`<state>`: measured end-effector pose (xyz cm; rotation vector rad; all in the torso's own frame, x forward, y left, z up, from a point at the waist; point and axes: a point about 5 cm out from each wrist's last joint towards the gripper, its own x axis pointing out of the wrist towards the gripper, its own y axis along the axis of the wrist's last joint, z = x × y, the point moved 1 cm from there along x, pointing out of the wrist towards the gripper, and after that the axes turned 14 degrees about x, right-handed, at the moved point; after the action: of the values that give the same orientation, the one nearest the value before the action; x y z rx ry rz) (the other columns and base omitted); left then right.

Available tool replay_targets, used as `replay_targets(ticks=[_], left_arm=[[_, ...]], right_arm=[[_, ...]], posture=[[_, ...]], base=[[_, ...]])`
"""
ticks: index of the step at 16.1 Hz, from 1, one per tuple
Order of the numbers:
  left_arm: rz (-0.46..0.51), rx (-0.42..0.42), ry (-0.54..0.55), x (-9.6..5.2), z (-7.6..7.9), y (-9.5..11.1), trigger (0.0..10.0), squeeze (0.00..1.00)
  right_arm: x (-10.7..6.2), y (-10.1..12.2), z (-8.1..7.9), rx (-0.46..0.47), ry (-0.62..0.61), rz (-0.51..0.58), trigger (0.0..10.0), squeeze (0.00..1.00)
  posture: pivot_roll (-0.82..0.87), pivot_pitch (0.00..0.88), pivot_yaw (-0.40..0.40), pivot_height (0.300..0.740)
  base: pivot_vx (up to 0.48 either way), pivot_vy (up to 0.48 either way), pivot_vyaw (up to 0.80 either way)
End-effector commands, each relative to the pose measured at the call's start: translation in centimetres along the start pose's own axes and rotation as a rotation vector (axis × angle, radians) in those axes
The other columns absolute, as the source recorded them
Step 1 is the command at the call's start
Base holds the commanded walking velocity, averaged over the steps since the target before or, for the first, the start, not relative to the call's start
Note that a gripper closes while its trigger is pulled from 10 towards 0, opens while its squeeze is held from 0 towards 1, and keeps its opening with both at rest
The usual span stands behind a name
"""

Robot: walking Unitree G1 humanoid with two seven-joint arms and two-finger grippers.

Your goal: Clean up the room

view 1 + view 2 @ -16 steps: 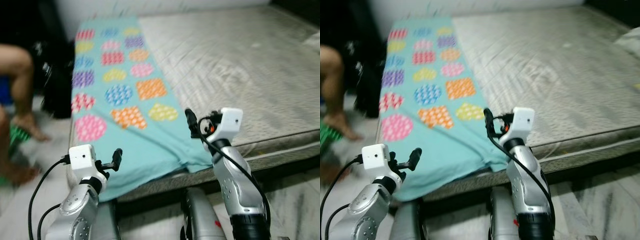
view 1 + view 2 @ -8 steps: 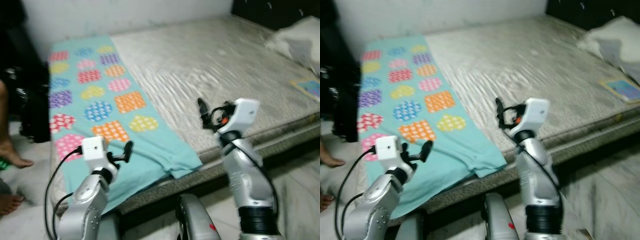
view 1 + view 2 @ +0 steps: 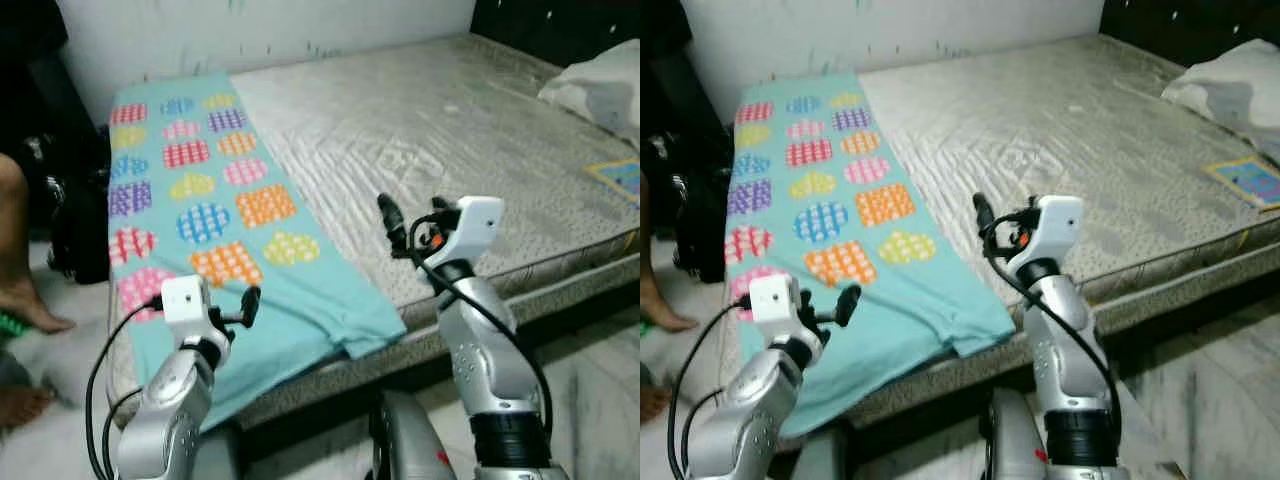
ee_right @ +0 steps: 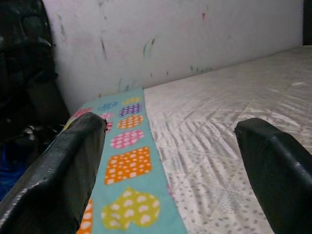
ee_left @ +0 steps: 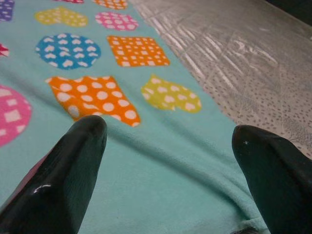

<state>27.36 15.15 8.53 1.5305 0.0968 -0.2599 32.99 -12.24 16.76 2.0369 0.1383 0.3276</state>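
Note:
A teal blanket [image 3: 300, 290] printed with colourful dotted patches lies flat along the left side of a bare grey mattress [image 3: 440, 120], its near end hanging over the bed's front edge. My left gripper [image 3: 250, 297] is raised over the blanket's near end; in the left wrist view it [image 5: 170, 136] is open, with nothing between the fingers. My right gripper [image 3: 386, 213] hovers above the mattress just right of the blanket; in the right wrist view it [image 4: 170, 131] is open and empty too.
A white pillow [image 3: 600, 85] lies at the mattress's far right, with a flat blue-patterned item [image 3: 620, 178] near the right edge. A person's bare leg [image 3: 15, 250] and a black bag [image 3: 75, 230] are left of the bed. White wall [image 3: 250, 30] behind; pale floor [image 3: 600, 350] in front.
The whole picture shifted as the camera moved, bringing the pillow and the bed's right side into view. Both arms hold much the same raised pose.

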Motion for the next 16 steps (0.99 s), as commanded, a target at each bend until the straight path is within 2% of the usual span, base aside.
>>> replay_targets(ticks=[1, 11, 16], left_arm=[[0.013, 0.011, 0.008, 0.04, -0.27, 0.28, 10.0, 0.0], [0.012, 0.01, 0.008, 0.07, -0.09, 0.14, 10.0, 0.0], [0.011, 0.012, 0.016, 0.15, -0.22, -0.01, 10.0, 0.0]], right_arm=[[0.33, 0.5, -0.5, -0.002, 0.026, 0.018, 10.0, 0.0], [0.13, 0.22, -0.7, 0.01, 0.047, -0.004, 10.0, 0.0], [-0.15, -0.29, -0.35, 0.005, 0.046, -0.026, 10.0, 0.0]], posture=[[-0.11, 0.0, 0.044, 0.628], [-0.11, 0.0, 0.035, 0.74], [-0.11, 0.0, 0.033, 0.74]], base=[[0.0, 0.0, 0.0], [0.0, 0.0, 0.0], [0.0, 0.0, 0.0]])
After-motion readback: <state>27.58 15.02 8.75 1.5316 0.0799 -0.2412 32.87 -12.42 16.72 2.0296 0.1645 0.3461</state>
